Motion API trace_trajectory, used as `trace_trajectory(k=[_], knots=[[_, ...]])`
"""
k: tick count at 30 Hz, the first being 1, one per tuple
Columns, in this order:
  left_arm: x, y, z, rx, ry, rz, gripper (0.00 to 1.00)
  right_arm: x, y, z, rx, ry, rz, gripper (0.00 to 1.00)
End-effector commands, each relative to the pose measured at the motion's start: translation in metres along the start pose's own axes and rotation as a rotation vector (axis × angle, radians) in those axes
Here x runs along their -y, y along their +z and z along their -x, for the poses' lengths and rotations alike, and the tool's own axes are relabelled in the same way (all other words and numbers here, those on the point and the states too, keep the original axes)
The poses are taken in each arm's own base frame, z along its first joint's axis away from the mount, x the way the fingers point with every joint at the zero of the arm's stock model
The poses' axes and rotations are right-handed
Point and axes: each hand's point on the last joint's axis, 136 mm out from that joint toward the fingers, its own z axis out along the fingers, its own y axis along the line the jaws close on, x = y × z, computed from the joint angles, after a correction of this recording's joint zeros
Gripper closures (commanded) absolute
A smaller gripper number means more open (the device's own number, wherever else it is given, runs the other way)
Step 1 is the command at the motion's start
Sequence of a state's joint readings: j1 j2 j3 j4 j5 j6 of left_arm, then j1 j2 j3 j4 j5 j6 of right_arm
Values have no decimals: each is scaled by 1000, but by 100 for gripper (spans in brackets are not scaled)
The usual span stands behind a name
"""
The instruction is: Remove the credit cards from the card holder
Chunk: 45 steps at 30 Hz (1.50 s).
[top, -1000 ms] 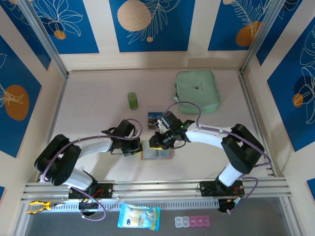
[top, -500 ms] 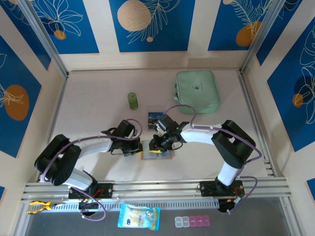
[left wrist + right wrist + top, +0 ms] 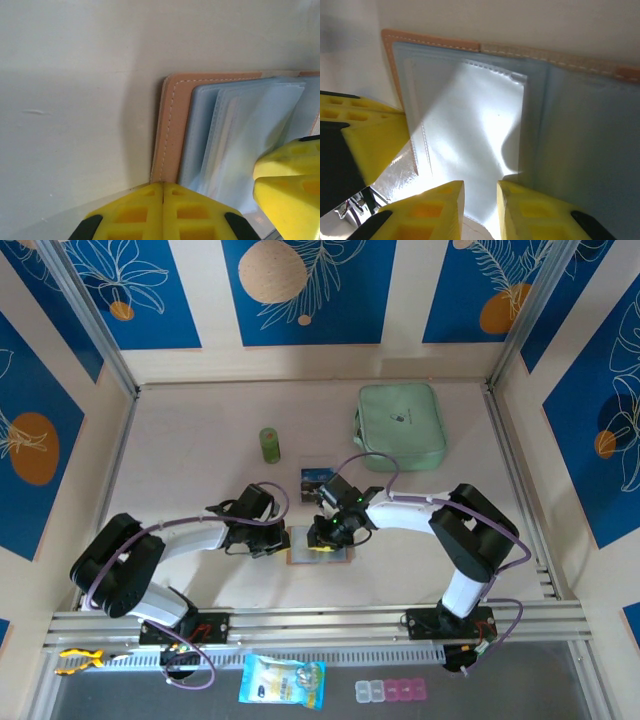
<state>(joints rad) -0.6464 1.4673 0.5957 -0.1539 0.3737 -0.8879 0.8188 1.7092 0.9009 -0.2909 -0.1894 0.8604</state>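
The card holder (image 3: 335, 553) was laid open and flat on the table (image 3: 200, 480), at about 6 o'clock from the table's middle. Its tan edge and its clear pockets (image 3: 470, 125) were seen from the wrist cameras.

The left gripper (image 3: 283, 540) was set at 9 o'clock of the holder. Its yellow fingers (image 3: 135, 215) were pressed tight together, and their tip was seen right at the holder's left edge.

The right gripper (image 3: 322, 533) was held over the holder's middle. A small gap was left between its fingers (image 3: 435, 210), and the edge of a clear pocket was seen at that gap. Whether anything was pinched there could not be told.

One dark blue credit card (image 3: 316, 480) was laid on the table at 12 o'clock from the holder, apart from it. A green tube (image 3: 269, 445) was stood at 11 o'clock, and a mint-green pouch (image 3: 400, 427) was laid at 1 o'clock, both well apart from the holder.
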Motion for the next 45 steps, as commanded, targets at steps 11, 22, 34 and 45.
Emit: trace_trajectory(k=[11, 22, 34, 45], knots=[[-17, 0, -12, -44, -16, 69, 98, 17, -7, -4, 1, 15, -12, 75], [20, -22, 5, 27, 27, -14, 94, 24, -1, -7, -13, 48, 73, 78], [57, -16, 6, 28, 27, -121, 76, 32, 2, -7, -23, 97, 158, 80], [59, 6, 3, -10, 15, -115, 72, 37, 5, -8, -36, 137, 212, 80]])
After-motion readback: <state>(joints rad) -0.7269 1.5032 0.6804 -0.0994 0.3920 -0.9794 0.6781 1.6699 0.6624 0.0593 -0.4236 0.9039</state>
